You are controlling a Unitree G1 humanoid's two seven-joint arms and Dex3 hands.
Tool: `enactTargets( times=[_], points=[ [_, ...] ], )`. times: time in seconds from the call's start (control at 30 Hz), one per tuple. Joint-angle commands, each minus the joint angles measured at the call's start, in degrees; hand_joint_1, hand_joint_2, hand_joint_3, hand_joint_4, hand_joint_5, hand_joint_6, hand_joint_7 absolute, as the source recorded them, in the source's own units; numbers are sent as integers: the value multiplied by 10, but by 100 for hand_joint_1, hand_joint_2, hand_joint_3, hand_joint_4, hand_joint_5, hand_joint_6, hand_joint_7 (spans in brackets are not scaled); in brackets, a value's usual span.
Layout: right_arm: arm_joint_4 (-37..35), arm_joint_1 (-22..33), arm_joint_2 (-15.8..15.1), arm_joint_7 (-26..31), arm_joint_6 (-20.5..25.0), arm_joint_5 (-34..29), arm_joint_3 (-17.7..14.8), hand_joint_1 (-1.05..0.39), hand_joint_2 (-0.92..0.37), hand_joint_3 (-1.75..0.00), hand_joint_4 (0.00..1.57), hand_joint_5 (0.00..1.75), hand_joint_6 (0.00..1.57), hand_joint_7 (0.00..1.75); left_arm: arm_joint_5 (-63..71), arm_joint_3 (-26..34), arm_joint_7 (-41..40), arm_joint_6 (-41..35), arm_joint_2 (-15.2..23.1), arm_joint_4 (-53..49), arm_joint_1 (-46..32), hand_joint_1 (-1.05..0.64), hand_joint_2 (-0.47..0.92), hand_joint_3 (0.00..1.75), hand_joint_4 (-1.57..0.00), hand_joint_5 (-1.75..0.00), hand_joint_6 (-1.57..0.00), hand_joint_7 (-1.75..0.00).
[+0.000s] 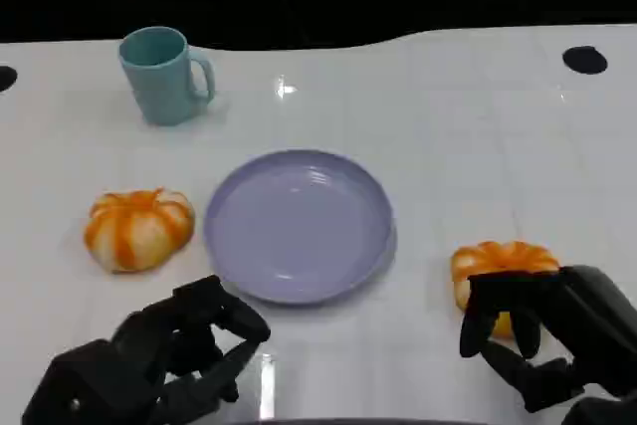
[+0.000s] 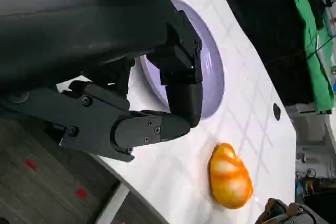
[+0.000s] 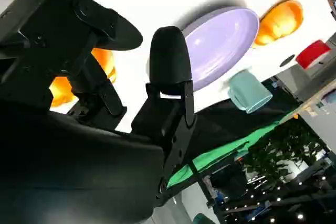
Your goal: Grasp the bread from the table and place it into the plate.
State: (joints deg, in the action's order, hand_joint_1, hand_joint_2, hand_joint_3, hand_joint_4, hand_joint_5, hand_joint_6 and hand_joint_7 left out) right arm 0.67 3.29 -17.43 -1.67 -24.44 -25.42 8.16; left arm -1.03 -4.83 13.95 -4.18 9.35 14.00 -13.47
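Left hand [image 1: 184, 350] hovers empty, fingers curled apart; right hand [image 1: 542, 330] hovers still, fingers only slightly apart.

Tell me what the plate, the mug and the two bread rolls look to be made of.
Plate: smooth lavender, with soft highlights; probably plastic or melamine, possibly glazed ceramic.
Mug: teal, even matte-satin surface; plastic or ceramic, cannot tell which.
Left bread and right bread: glossy orange with pale stripes, a very uniform shine; likely plastic or rubber replicas rather than real bread.
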Motion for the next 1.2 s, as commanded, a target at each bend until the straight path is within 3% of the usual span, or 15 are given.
enactTargets(
  times=[0.03,0.9,1.1,1.2],
  points=[
    [-2,3,-4,5,-4,3,-2,-3,-24,-123,96,175,96,120,-2,5,3,-2,8,2,0,-35,92,49,-63,-175,-57,-137],
    [5,4,0,7,6,5,-3,-4,-23,-125,96,175,96,118,-3,7,3,-1,8,-1,0,-35,92,49,-64,-175,-57,-137],
    [6,3,3,8,8,16,-7,-2,-26,-121,90,170,91,104,-2,7,3,0,9,-5,2,-36,92,48,-63,-175,-56,-136],
    [12,4,5,22,9,5,-12,-1,-26,-119,82,157,89,95,-3,7,4,0,8,-5,1,-36,92,48,-63,-175,-57,-136]
  ],
)
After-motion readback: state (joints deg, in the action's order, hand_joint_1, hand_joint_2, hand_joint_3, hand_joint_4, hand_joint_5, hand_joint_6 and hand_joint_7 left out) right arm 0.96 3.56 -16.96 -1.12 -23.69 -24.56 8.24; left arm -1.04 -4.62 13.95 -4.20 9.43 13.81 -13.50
